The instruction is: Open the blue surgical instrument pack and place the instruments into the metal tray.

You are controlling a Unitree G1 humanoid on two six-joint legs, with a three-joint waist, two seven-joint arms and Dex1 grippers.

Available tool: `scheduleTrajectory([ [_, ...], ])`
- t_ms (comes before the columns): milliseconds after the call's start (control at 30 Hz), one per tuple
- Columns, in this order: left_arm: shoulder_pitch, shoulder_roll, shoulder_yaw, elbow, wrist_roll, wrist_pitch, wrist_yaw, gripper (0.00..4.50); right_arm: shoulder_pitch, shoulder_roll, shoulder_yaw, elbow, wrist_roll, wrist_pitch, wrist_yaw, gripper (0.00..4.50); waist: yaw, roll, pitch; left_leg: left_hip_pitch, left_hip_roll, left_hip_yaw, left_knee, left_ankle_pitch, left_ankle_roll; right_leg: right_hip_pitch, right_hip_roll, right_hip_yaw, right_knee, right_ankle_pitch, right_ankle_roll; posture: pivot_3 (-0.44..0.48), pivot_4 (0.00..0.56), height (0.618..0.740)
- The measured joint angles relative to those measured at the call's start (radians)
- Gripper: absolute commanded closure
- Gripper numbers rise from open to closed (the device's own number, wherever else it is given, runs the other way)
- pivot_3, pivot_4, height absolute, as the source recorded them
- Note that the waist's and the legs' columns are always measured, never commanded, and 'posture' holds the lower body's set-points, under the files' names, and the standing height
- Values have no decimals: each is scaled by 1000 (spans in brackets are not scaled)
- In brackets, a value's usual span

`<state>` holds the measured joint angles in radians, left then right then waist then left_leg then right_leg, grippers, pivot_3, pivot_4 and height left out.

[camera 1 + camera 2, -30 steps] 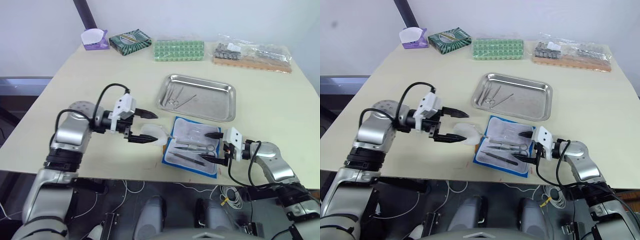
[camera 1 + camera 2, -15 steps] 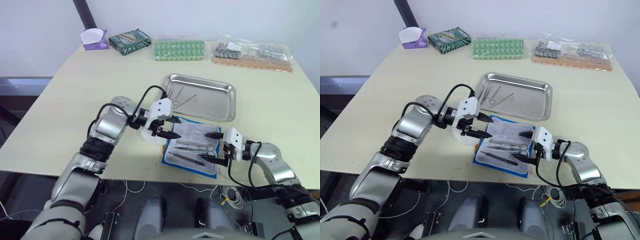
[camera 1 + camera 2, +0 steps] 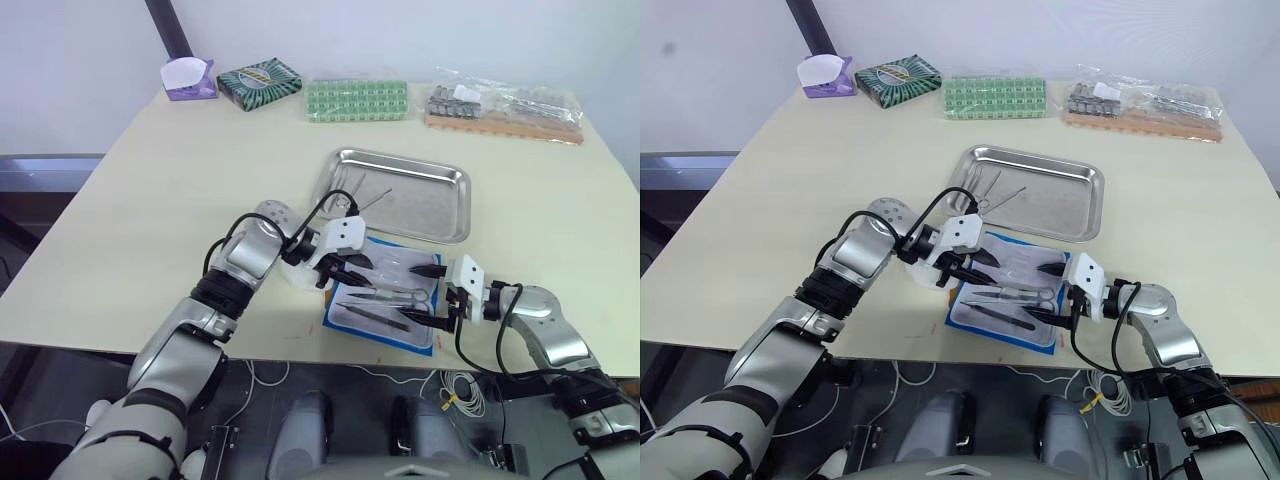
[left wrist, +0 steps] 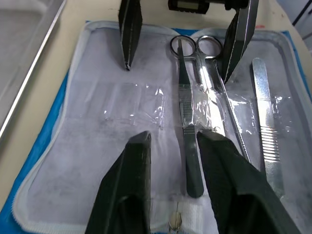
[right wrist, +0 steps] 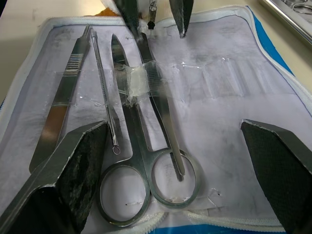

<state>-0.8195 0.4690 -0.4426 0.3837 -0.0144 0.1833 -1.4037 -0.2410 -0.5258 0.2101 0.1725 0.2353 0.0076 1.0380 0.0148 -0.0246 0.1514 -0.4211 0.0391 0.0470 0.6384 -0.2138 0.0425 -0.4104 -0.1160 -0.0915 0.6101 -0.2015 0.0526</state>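
In the left eye view, the blue surgical instrument pack (image 3: 383,293) lay open at lower centre, just below the metal tray (image 3: 400,194), which held a few of the instruments (image 3: 352,196). My left gripper (image 3: 352,272) hovered released over the pack's left part; my right gripper (image 3: 427,294) stood spread wide at its right edge, grasping nothing.

In my left wrist view, my fingers (image 4: 129,190) pointed at the tweezers (image 4: 209,95) under clear straps.

In my right wrist view, scissors (image 5: 141,146) and tweezers (image 5: 61,109) lay on the lining.
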Motion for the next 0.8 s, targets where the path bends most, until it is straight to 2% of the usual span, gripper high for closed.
scheduleTrajectory([
  [700,-19,-43,-29,59,83,-27,2,2676,0,2,0,0,0,12,-18,0,0,0,0,0,0,-2,8,0,0,1,0,0,8,0,0,0,150,740],
  [733,-22,-46,-31,62,90,-28,2,3102,0,2,0,0,0,14,-23,0,0,0,0,0,0,-2,8,0,0,1,0,0,8,0,0,0,150,740],
  [800,-22,-47,-34,63,91,-30,1,3565,0,2,0,0,0,17,-26,0,0,0,0,0,1,-2,10,0,0,1,0,0,10,0,0,0,150,740],
])
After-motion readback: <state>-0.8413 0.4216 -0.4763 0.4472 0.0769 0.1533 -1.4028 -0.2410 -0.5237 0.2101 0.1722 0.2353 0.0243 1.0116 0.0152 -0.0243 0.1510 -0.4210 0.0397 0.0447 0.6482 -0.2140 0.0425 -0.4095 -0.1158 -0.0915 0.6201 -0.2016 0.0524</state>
